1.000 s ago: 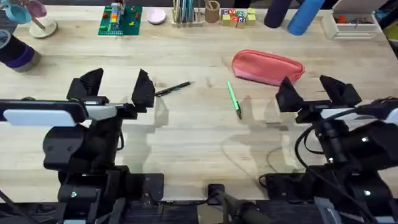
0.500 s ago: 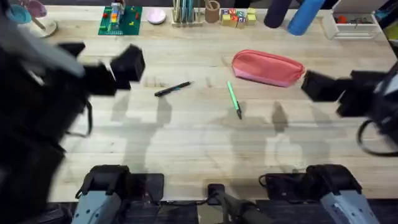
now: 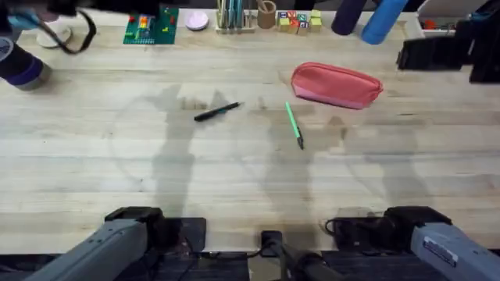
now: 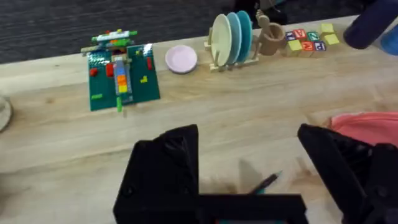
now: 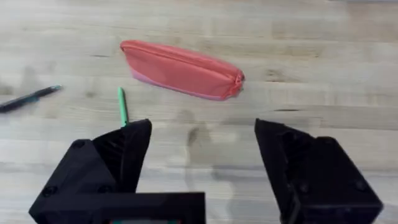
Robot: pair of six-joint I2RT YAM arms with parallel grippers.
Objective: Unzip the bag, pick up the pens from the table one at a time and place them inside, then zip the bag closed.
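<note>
The coral-pink bag point(image 3: 336, 84) lies on the table point(image 3: 234, 179) right of centre at the back, its zipper looking shut. To its left rest the green pen point(image 3: 294, 125) and, farther left, the black pen point(image 3: 217, 112). My right gripper point(image 3: 441, 56) hangs at the far right edge, clear of the bag. In the right wrist view that gripper point(image 5: 202, 162) is open above the bag point(image 5: 180, 68) and the green pen point(image 5: 122, 106). My left gripper point(image 4: 255, 168) is open and empty, with the black pen point(image 4: 264, 182) seen between its fingers and the bag point(image 4: 367, 124) off to one side.
Along the back edge stand a green brick plate point(image 3: 151, 25), a pink disc point(image 3: 196, 20), a rack of plates point(image 3: 230, 16), letter blocks point(image 3: 297, 19) and a blue cylinder point(image 3: 383, 19). A purple cup point(image 3: 19, 69) sits at the far left.
Both arms have risen from low over the near table and swung out toward the back corners, left arm to the left, right arm to the right. Bag and pens have not moved.
</note>
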